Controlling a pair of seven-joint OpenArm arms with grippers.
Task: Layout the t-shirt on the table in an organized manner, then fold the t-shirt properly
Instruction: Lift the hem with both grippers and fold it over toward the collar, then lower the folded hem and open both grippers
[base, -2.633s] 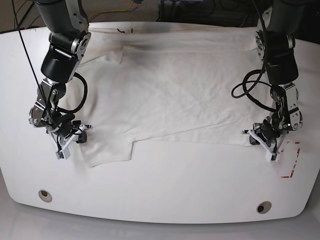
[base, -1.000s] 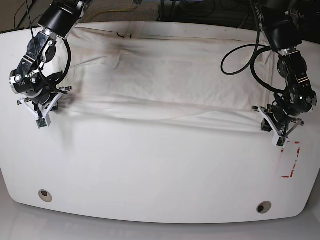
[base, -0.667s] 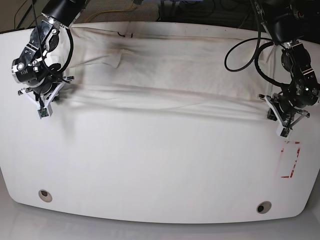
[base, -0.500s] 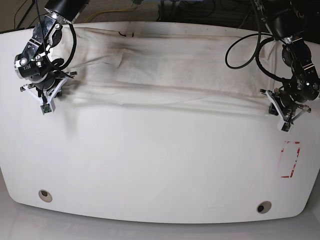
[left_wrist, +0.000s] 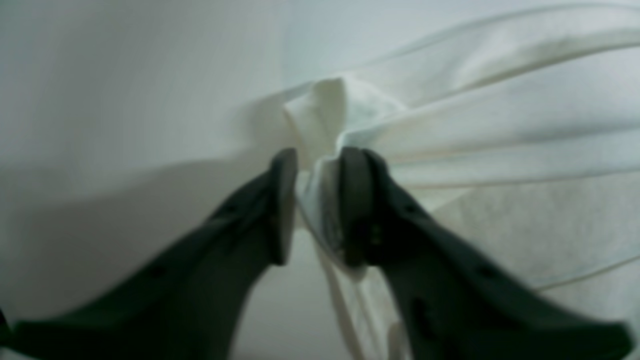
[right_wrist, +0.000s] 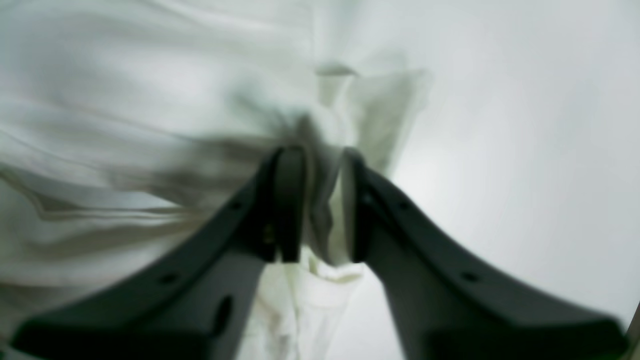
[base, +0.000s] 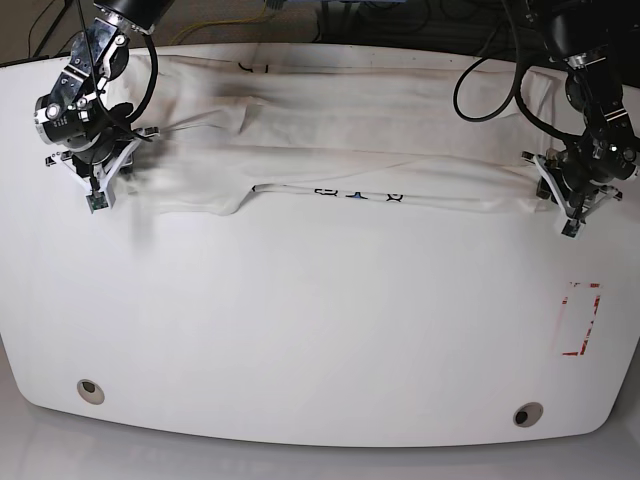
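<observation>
The shirt (base: 350, 140) lies spread along the far edge of the surface (base: 320, 330), folded over on itself so that a thin strip of blue print shows at its near fold. It reaches almost from the left edge to the right edge.

The left hand (base: 573, 205) sits by the surface's right edge at the shirt's end. In its wrist view the left hand (left_wrist: 315, 205) has a bunch of cloth (left_wrist: 325, 125) between its dark fingers (left_wrist: 357, 200) — they stand slightly apart, the cloth against one finger only, so I cannot tell whether it grips.

The right hand (base: 95, 180) is near the far left corner, at the shirt's other end. In its own view the right hand (right_wrist: 322, 205) shows cloth (right_wrist: 320, 200) hanging between parted fingers (right_wrist: 290, 200) — blurred, grip unclear.

A red dashed mark (base: 580, 320) lies near the right edge, and two holes (base: 90, 390) (base: 527, 414) by the near edge.
</observation>
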